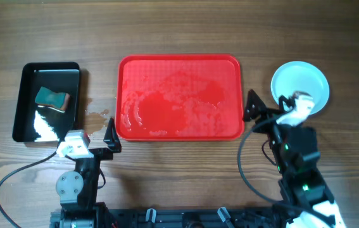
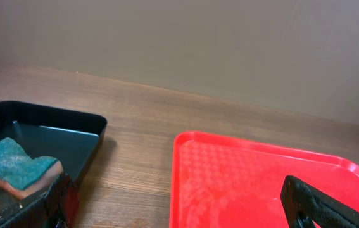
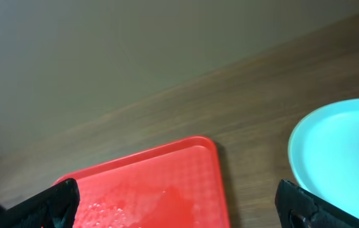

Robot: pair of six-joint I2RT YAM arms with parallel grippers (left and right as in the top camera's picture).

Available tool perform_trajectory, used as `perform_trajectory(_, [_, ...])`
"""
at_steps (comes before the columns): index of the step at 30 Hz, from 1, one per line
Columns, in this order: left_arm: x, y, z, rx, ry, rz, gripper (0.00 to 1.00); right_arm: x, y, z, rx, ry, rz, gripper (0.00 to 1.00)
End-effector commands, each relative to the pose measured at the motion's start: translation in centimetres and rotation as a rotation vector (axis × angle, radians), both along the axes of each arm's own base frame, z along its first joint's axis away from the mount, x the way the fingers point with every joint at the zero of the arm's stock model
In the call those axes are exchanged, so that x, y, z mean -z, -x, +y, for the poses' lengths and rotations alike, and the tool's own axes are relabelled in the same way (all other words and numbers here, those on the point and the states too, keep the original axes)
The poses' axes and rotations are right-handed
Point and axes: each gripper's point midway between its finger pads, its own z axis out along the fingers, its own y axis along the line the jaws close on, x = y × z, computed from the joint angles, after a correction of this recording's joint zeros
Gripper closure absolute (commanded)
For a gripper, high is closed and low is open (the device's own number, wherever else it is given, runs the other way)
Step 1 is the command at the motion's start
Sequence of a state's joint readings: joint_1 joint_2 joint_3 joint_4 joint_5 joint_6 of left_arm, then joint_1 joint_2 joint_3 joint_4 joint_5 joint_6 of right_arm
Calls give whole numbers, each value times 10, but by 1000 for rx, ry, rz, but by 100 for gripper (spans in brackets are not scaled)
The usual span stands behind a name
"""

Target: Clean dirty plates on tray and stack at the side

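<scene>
The worktop [image 1: 179,25] carries the tray [image 1: 166,76], wet-looking and bare of plates, at the centre of the frame. The plates [image 1: 302,77] sit as one pale stack at upper right. The left fingers [image 1: 111,132] and right fingers [image 1: 251,106] are both released and empty, and since the right arm overlaps the stack's edge, a careless swing could knock it askew.

We find the tray [image 1: 179,63] at the middle of the table [image 1: 179,25]. At its 9 o'clock, apart from it, lies the smaller tray [image 1: 22,101], with a sponge [image 1: 52,98] in it near the middle. At the big tray's 3 o'clock, clear of its rim, the plates [image 1: 299,82] rest on the table (how many are piled there we cannot tell).
</scene>
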State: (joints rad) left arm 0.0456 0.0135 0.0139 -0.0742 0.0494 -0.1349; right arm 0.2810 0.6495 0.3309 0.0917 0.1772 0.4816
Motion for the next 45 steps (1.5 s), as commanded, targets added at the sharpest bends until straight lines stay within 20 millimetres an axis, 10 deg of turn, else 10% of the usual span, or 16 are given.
perform_trajectory(1, [2, 0, 1, -7, -20, -1, 0, 13, 12, -19, 64, -38, -28, 0])
perform_trajectory(26, [2, 0, 1, -7, -20, -1, 0, 26, 47, -70, 242, -181, -213, 0])
perform_trajectory(45, [2, 0, 1, -7, -20, -1, 0, 19, 50, -76, 199, 341, -235, 0])
